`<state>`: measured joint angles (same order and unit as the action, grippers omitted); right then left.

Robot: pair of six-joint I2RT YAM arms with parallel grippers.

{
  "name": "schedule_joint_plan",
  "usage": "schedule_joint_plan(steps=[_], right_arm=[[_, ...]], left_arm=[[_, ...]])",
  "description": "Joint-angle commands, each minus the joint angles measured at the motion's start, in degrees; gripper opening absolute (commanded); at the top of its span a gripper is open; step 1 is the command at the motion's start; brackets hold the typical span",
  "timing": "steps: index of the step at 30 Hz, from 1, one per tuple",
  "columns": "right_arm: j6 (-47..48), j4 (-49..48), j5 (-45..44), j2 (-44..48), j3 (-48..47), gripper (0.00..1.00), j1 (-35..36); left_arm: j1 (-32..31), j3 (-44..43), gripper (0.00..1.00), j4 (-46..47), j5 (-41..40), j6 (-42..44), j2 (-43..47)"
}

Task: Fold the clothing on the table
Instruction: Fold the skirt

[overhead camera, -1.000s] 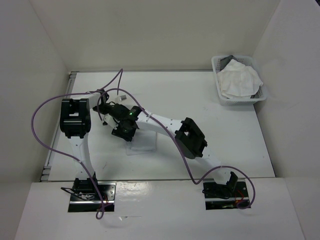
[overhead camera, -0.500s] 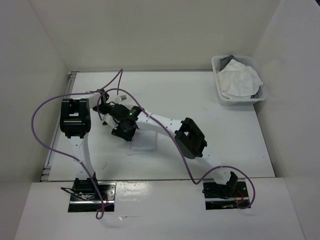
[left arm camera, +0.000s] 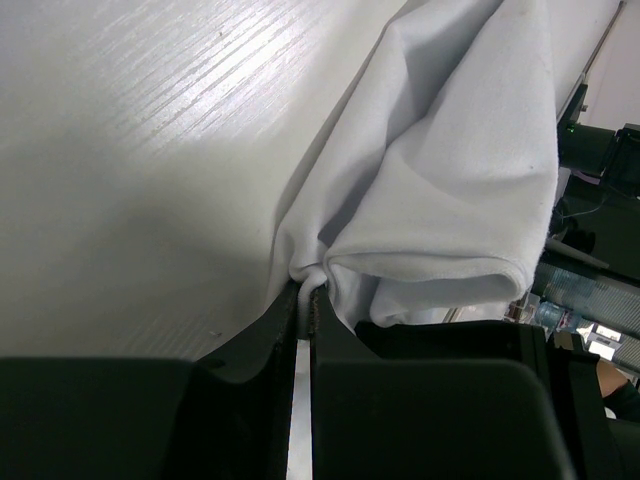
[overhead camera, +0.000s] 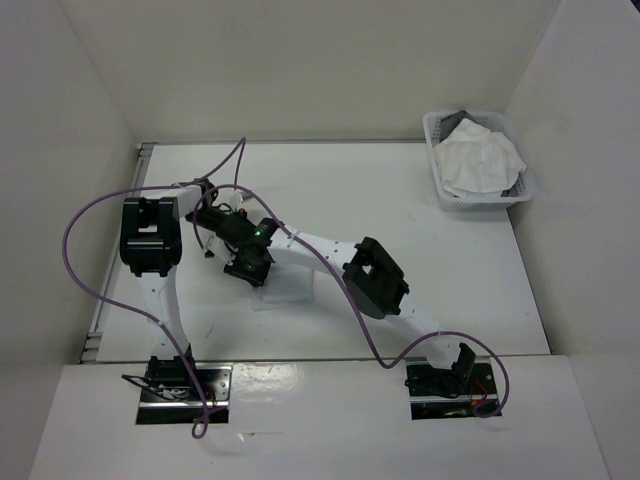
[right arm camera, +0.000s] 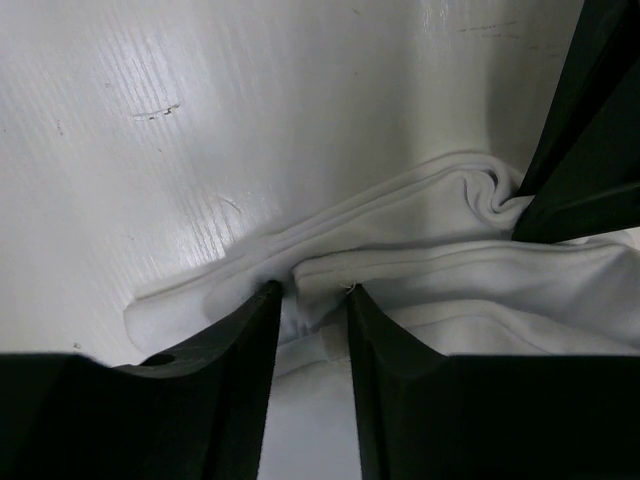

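Left wrist view: my left gripper (left arm camera: 305, 300) is clamped on a bunched edge of the clothing (left arm camera: 450, 180), which lies left of centre on the counter (left arm camera: 120, 150). My right gripper (right arm camera: 312, 300) stands part open astride a ridge. Risk: it pinches extra layers, skewing the fold. The grippers crowd each other; the basket (overhead camera: 478, 201) sits well apart.
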<state>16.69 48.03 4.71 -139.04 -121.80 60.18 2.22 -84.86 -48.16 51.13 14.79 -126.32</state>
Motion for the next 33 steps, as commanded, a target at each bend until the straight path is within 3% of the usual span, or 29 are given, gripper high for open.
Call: schedule_joint_plan(steps=[1, 6, 17, 33], right_arm=[[-0.43, -1.27, 0.30, -0.53, -2.04, 0.35, 0.46], [0.09, -1.27, -0.32, -0.01, -2.04, 0.29, 0.46], [0.10, -0.75, -0.93, 2.99, -1.51, 0.05, 0.46], [1.77, 2.15, 1.35, 7.03, -0.99, 0.00, 4.15]], left_arm=[[0.42, -0.22, 0.08, 3.34, -4.55, 1.83, -1.38], [0.42, -0.22, 0.08, 3.34, -4.55, 1.83, -1.38], [0.42, -0.22, 0.08, 3.34, -4.55, 1.83, -1.38], [0.42, -0.22, 0.08, 2.81, -4.55, 1.83, -1.91]])
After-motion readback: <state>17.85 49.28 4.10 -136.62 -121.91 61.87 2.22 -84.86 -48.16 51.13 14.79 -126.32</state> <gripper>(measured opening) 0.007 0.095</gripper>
